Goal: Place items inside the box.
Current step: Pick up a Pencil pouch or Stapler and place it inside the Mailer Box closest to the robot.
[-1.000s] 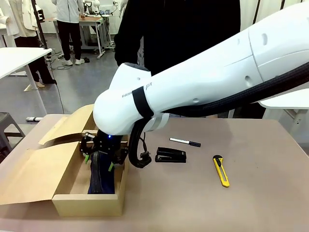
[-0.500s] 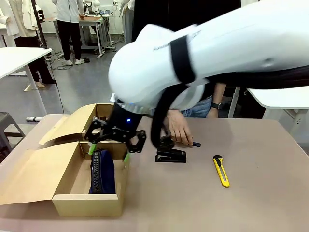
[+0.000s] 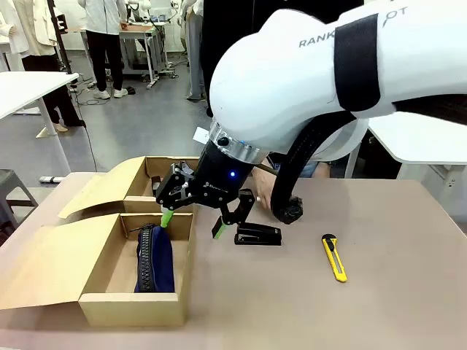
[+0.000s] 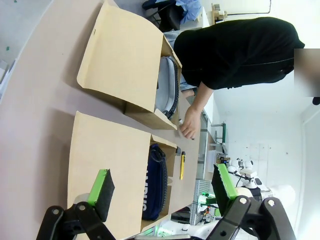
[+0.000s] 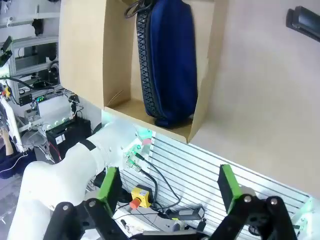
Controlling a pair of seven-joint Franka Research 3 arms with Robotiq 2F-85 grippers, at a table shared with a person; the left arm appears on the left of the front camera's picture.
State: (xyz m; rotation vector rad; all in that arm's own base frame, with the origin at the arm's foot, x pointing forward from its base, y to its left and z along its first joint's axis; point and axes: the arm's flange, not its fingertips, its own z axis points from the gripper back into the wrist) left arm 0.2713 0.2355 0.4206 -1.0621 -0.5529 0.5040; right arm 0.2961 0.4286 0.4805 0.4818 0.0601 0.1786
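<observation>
- While it hangs above the far end of the box's right-hand wall, the right pincer (image 3: 193, 224) stands spread wide, with nothing between its green pads (image 3: 166, 219).
- In its own wrist view the right pincer (image 5: 169, 184) is likewise agape, looking down on the box.
- Just below it, the navy pouch (image 3: 155, 259) lies inside the open cardboard box (image 3: 131, 310), lengthwise along the right wall, zip side up.
- From the right wrist the navy pouch (image 5: 167, 60) is seen against one side wall of the box (image 5: 82, 50), with bare cardboard floor beside it.
- A black stapler (image 3: 257, 235) sits on the table (image 3: 401, 306) just to the right of the box, near the pincer's outer finger.
- A person's hand (image 3: 264, 193) rests behind the stapler, partly hidden by the arm's black cable.
- A yellow utility knife (image 3: 334, 257) lies farther right, well apart from the box.
- The left pincer (image 4: 161, 182) is spread open too, empty, high above the table.
- From there the white lettering on the navy pouch (image 4: 154, 182) shows.
- A second cardboard box (image 4: 125, 55) behind the first holds a grey zip pouch (image 4: 169, 87).
</observation>
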